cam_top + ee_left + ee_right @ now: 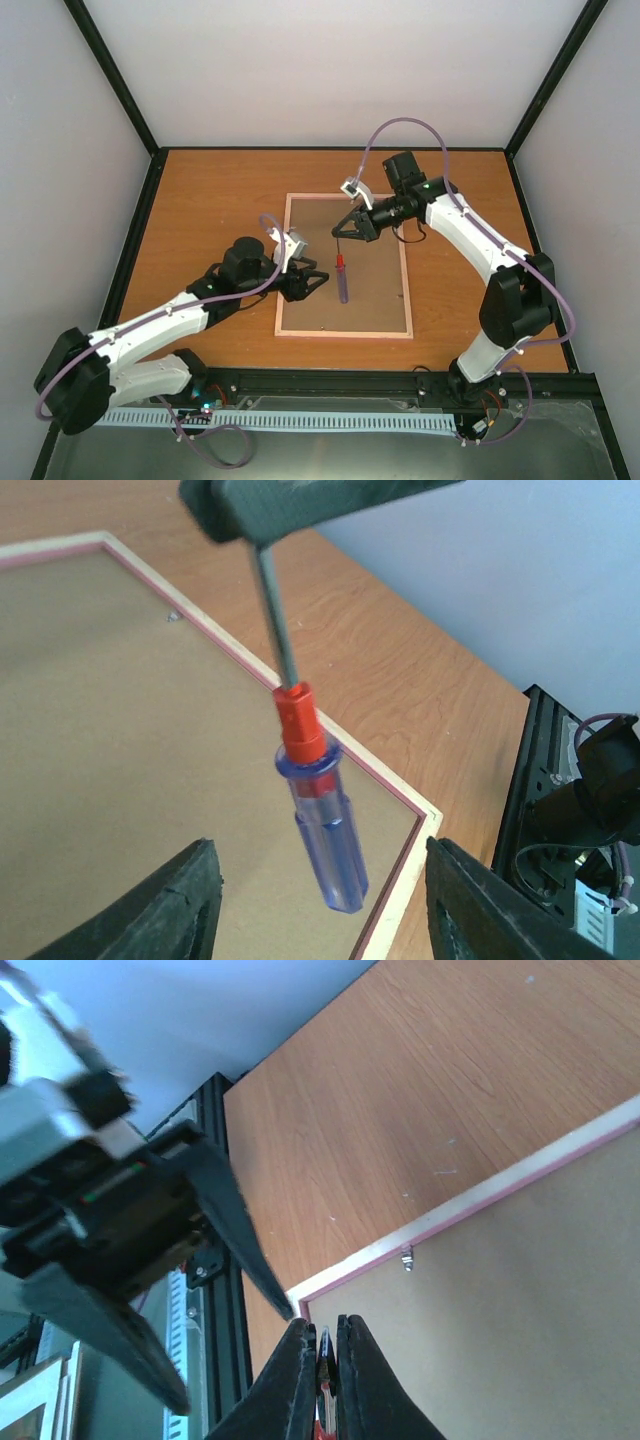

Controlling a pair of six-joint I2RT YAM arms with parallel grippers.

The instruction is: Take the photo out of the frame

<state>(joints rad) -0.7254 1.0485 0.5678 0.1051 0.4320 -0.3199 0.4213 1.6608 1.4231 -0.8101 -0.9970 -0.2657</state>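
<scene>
The frame (375, 290) lies face down on the table, brown hardboard back up, with a pale rim and a thin pink line. The photo is hidden under the back. My right gripper (340, 233) is shut on the metal shaft of a screwdriver (342, 278) with a red collar and a clear blue handle, holding it above the back board. In the left wrist view the handle (320, 820) hangs between my open left gripper's (320, 880) jaws without touching them. The right wrist view shows the right gripper (322, 1335) pinching the shaft (323, 1360), with a left finger (235, 1230) beside it.
A small metal retaining clip (407, 1257) sits at the frame's inner edge; it also shows in the left wrist view (172, 616). Black rails (330, 380) run along the table's near edge. Grey walls enclose the wooden table (210, 200).
</scene>
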